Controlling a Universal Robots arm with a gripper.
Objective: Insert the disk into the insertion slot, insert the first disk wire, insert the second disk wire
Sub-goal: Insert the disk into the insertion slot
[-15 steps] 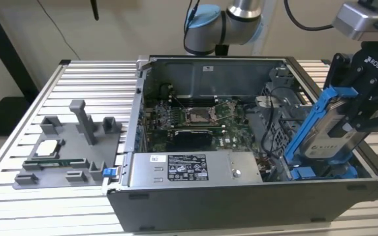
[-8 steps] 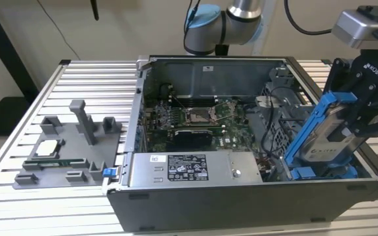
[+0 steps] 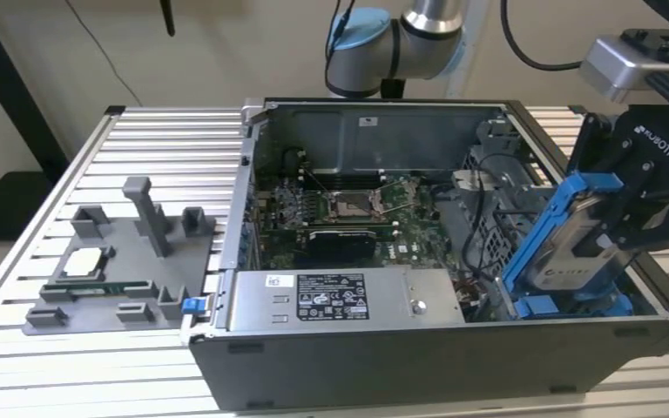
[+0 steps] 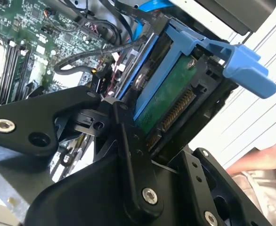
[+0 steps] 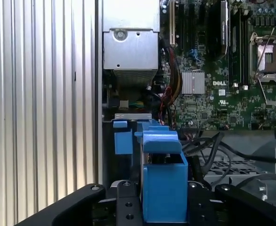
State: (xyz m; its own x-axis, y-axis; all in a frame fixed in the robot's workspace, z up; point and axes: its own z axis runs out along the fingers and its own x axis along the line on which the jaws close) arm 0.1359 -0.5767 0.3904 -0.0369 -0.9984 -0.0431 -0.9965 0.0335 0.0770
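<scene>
Our gripper (image 3: 604, 237) is closed on the disk (image 3: 567, 261), clamping it by its blue carrier, which sits in its grasp in the first wrist view. The disk's long axis is steeply tilted, with the lower end pointing down at the insertion slot (image 3: 532, 306) just below the gripper, in the near corner of the computer case (image 3: 428, 366) on the exterior view's right. We cannot tell whether it has entered

The exterior view's right edge crops the tool (image 3: 616, 228) gripping the disk (image 3: 561, 261), and its top edge crops the arm (image 3: 410, 30). The disk's lower end shows above the computer case (image 3: 428, 361) wall, but contact with the insertion slot cannot be told. In the second wrist view, a person's hand (image 4: 265, 162) is cut off at the picture's edge.
</scene>
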